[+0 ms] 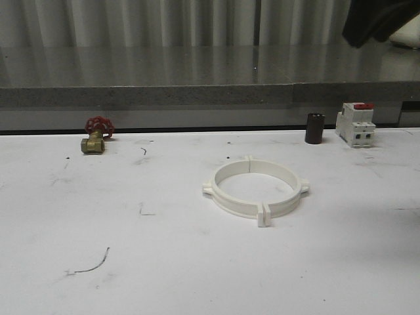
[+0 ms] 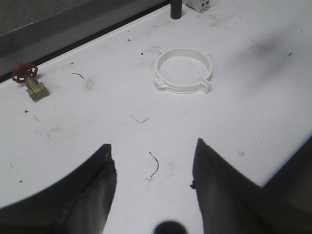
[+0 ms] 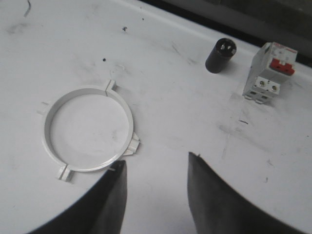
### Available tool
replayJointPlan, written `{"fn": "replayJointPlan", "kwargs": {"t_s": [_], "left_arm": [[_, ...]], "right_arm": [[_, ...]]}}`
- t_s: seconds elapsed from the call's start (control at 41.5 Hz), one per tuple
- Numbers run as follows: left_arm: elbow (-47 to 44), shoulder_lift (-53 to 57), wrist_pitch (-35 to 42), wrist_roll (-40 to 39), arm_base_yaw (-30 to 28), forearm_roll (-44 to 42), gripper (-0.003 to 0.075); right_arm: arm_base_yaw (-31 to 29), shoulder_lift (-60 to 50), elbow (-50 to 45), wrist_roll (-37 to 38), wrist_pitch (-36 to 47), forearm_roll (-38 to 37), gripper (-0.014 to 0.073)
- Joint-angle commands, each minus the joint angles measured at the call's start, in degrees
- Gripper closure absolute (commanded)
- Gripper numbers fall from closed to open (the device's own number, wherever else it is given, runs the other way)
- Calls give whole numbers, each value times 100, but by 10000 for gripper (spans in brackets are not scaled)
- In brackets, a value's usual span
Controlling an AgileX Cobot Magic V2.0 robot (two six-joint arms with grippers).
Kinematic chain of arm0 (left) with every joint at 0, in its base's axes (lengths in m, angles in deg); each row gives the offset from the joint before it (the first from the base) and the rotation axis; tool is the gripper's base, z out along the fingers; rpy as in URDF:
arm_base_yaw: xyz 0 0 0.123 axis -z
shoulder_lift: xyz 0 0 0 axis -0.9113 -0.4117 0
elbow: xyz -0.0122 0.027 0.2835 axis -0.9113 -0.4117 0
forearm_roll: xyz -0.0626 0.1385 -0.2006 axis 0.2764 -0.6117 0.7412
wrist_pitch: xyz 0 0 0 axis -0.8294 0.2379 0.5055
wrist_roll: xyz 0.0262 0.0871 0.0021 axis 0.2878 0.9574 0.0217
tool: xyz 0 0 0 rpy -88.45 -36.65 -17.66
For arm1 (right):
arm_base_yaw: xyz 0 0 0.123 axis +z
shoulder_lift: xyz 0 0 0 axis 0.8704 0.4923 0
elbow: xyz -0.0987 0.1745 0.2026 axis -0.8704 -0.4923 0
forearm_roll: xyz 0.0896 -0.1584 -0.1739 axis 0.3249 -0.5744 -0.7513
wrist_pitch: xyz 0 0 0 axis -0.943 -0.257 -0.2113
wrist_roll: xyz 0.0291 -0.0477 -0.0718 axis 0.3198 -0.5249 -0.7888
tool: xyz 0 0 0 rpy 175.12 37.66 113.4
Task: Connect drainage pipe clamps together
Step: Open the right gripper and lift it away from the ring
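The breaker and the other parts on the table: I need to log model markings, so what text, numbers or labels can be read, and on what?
No text can be read in these views.
Breaker: no print can be made out on its red and white face; too small and blurred.
Black cylinder: no marking readable.
Valve: none readable.
Clamp ring: plain white.

You see the right gripper (image 1: 380, 20) cut off at the front view's 1 o'clock corner. In the left wrist view the breaker (image 2: 199, 4) is cropped at 12 o'clock.
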Motion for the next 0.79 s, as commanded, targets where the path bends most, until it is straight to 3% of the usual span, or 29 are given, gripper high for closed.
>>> {"fn": "replayJointPlan", "kwargs": {"t_s": [0.0,0.409,0.698,0.77], "left_arm": [[150,-33,417,-31,10,33,365],[150,-33,417,-31,10,33,365],[150,-33,417,-31,10,33,365],[150,-33,417,-31,10,33,365]], "right_arm": [[-11,-923,-391,-115,497,118,259],[-11,-3932,-2456,-79,484,906,259],[-11,-4741,-2945,-79,468,878,261],[-11,-4741,-2945,-79,419,878,302]]}}
